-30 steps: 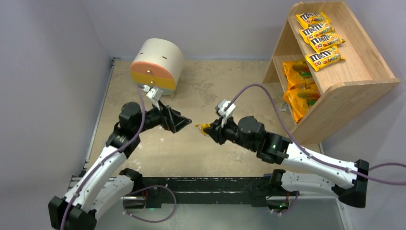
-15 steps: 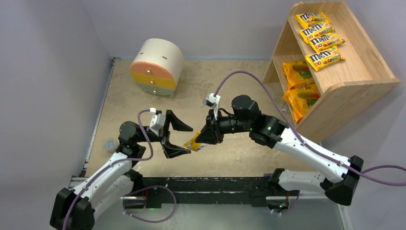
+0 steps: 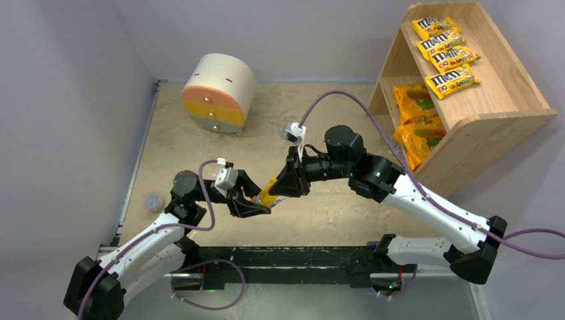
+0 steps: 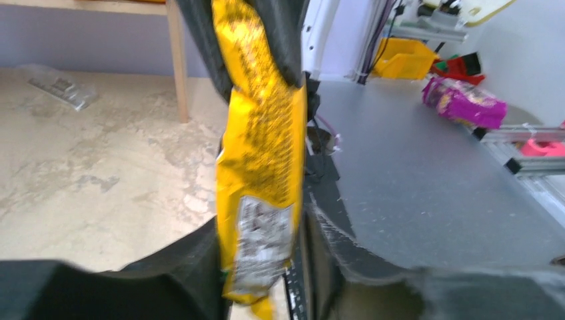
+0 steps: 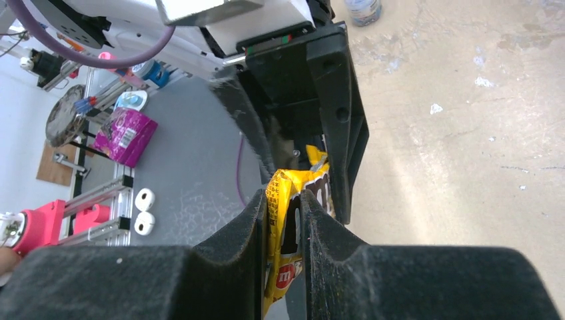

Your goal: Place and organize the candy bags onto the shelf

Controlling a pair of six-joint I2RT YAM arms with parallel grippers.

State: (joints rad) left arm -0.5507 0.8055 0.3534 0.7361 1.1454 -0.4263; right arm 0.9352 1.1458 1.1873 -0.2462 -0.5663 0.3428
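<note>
One yellow M&M's packet hangs in the air between the two arms, above the table's near middle. My right gripper is shut on its upper end; in the right wrist view the packet is pinched between the right gripper. My left gripper is closing on its lower end; the packet runs down between the left gripper. Several more yellow packets lie on the top tier of the wooden shelf. Two orange bags sit on its lower tier.
A round cream cabinet with orange, yellow and green drawers stands at the back left. A small round jar sits near the left edge. A clear wrapper lies on the floor by the shelf's leg.
The right arm carried the packet left and up to the left gripper. The left arm swung toward the near middle and its jaws began closing from wide open onto the packet's lower end.
</note>
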